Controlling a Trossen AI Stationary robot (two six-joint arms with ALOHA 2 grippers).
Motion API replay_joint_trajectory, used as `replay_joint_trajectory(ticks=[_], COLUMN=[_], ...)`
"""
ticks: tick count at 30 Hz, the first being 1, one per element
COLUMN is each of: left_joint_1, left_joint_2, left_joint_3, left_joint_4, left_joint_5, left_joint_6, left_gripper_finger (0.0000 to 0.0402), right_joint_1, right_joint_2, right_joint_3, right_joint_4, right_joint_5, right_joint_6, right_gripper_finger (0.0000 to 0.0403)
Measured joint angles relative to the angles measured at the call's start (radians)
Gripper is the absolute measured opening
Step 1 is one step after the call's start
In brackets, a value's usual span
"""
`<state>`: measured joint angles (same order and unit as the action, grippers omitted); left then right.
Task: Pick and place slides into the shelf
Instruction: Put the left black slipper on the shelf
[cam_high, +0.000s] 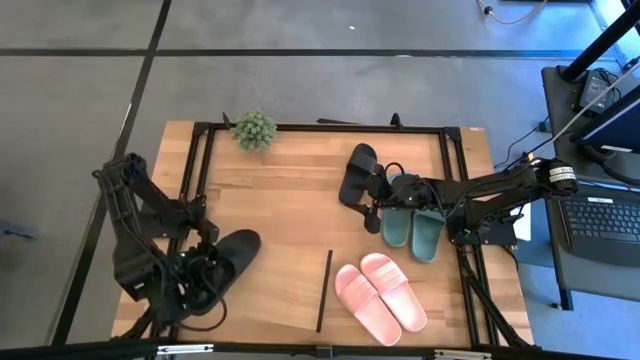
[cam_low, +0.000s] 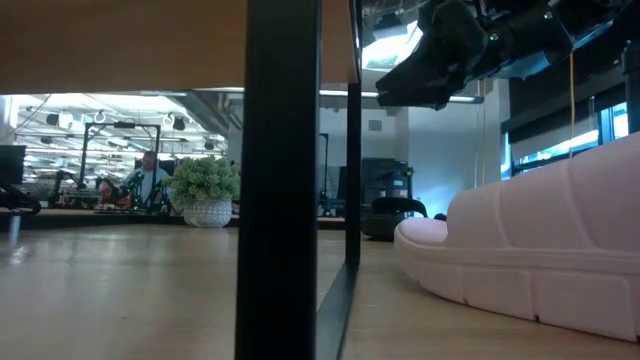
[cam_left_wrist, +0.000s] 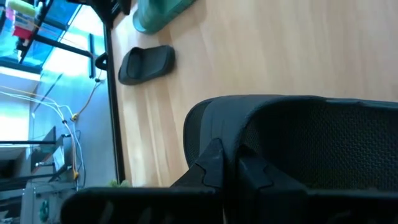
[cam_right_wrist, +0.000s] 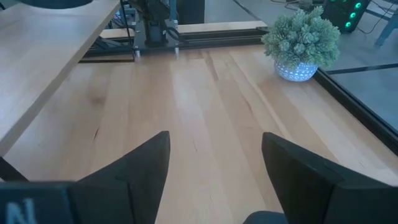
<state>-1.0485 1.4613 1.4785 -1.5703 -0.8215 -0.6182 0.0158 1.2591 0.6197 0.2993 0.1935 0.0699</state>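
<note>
Shelf (cam_high: 280, 215) top board covers only the tabletop's front-left part. Pink pair (cam_high: 380, 291), green pair (cam_high: 412, 226) lie right. Left gripper (cam_high: 205, 272) clamped on black slide (cam_high: 226, 262), front-left. Second black slide (cam_high: 357, 173) just beside spread, empty right gripper (cam_high: 375, 198), long axis front-to-back; right arm nearer.

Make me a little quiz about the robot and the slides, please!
1. True or false: the pink slides lie side by side.
2. Pick one: the right hand has its fingers A) open, B) shut.
3. What colour is the slide at the left hand?

Key: 1 true; 2 A; 3 black.
</note>
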Motion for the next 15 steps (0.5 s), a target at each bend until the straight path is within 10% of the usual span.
replay_joint_trajectory(ticks=[15], left_joint_1=[0.003], left_joint_2=[-0.088], left_joint_3=[-0.172], left_joint_4=[0.0], left_joint_5=[0.027], left_joint_6=[-0.066], left_gripper_finger=[0.0002], right_joint_1=[-0.001], right_joint_2=[0.0], right_joint_3=[0.0], right_joint_4=[0.0], right_joint_5=[0.0], right_joint_6=[-0.022], right_gripper_finger=[0.0255])
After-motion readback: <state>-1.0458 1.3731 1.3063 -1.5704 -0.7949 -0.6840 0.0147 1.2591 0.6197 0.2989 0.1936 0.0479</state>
